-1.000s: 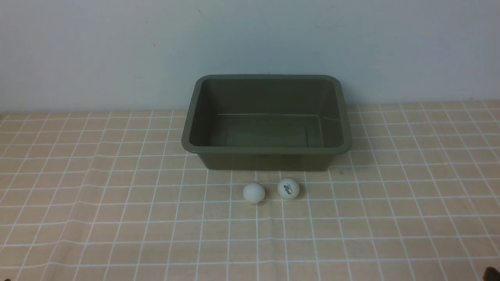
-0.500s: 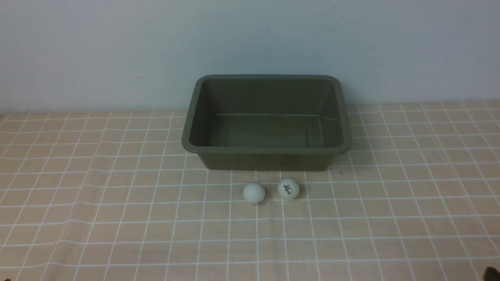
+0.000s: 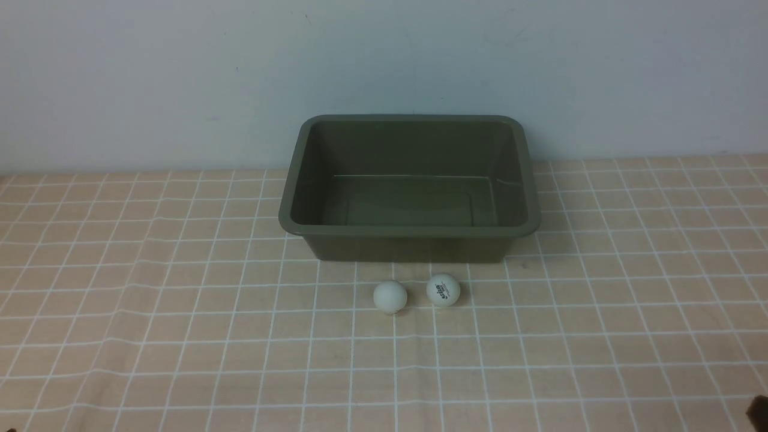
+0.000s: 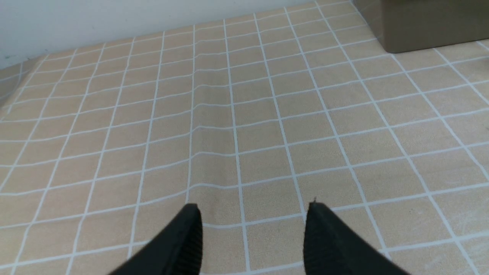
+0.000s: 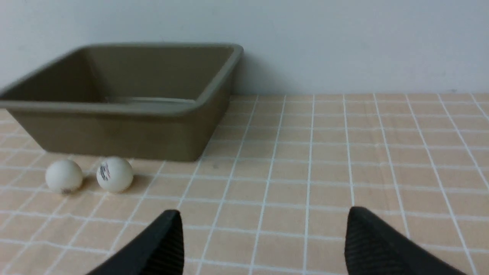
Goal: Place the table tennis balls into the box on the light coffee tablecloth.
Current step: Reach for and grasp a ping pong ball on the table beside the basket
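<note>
Two table tennis balls lie side by side on the light coffee tablecloth [image 3: 180, 336], just in front of the box [image 3: 408, 230]. One is the plain ball [image 3: 390, 296] [image 5: 63, 176], the other the lettered ball [image 3: 443, 290] [image 5: 114, 174]. The olive-green box [image 5: 114, 133] holds nothing. My right gripper [image 5: 263, 217] hovers well above the cloth, to the right of the balls and nearer than them, open wide and holding nothing. My left gripper [image 4: 252, 212] is over bare cloth far to the left, its fingers apart with nothing between them. A corner of the box [image 4: 428, 26] shows in the left wrist view.
A pale wall [image 3: 384, 72] rises directly behind the box. The cloth has soft creases [image 4: 193, 126] on the left side. Only a dark sliver of the right arm [image 3: 758, 414] shows at the front view's bottom right corner.
The balls and the box have not moved. The dark sliver of the right arm at the front view's bottom right corner has shifted very slightly.
</note>
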